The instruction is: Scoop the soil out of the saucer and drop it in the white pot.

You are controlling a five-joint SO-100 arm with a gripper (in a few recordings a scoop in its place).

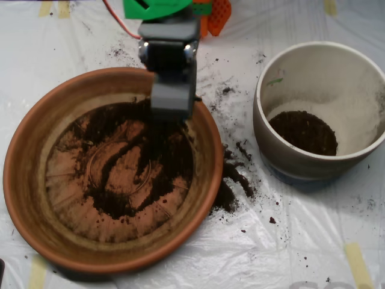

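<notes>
The terracotta saucer (36, 198) fills the left of the overhead view. Dark soil (171, 159) is spread thinly over its ridged base, thickest toward the upper right, with bare orange patches in the middle. The grey scoop (172, 108) comes down from the top edge and points into the saucer's upper right part, its tip well above the soil. The white pot (361, 120) stands to the right, with a dark patch of soil (304, 132) on its bottom. Its cream inner wall is dusty.
Spilled soil (231, 180) lies on the white plastic sheet between saucer and pot, with crumbs scattered up toward the arm. Green and orange arm parts (210, 12) sit at the top edge. Yellow tape strips (358, 265) hold the sheet.
</notes>
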